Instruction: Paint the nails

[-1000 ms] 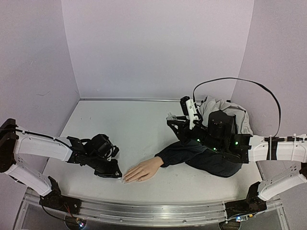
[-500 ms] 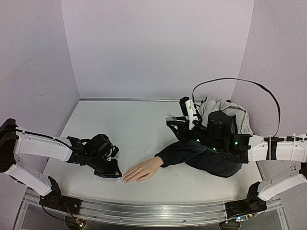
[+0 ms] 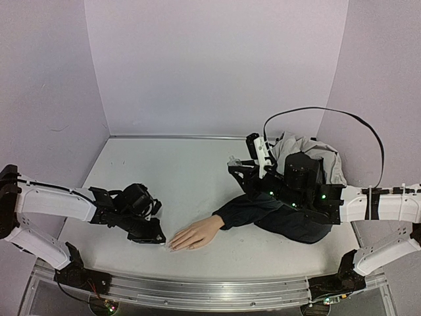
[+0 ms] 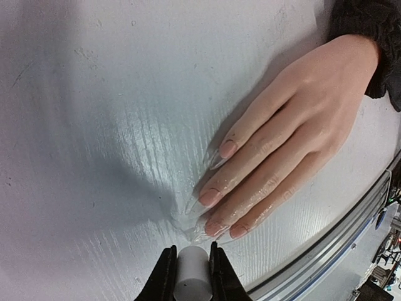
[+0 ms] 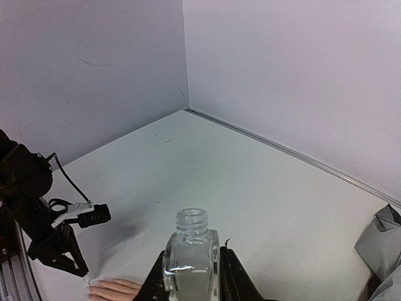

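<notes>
The peach mannequin hand (image 3: 195, 233) lies palm down near the table's front edge, its dark navy sleeve (image 3: 276, 214) running off to the right. In the left wrist view its pale nails (image 4: 209, 198) look glossy, and a wet clear smear lies on the table around the fingertips. My left gripper (image 3: 158, 239) (image 4: 190, 252) is shut on a white cylindrical brush handle (image 4: 190, 279), whose tip reaches the two nearest fingertips. My right gripper (image 3: 240, 168) (image 5: 192, 264) is shut on a small clear glass bottle (image 5: 191, 251) with an open neck, held upright above the table behind the sleeve.
A grey cloth (image 3: 309, 148) is bunched at the back right behind the right arm. A metal rail (image 3: 197, 293) runs along the front edge close to the hand. Pale walls close in the table on three sides.
The left arm's rear link has sunk slightly while its gripper stays at the fingertips. The right arm and bottle have not moved.
</notes>
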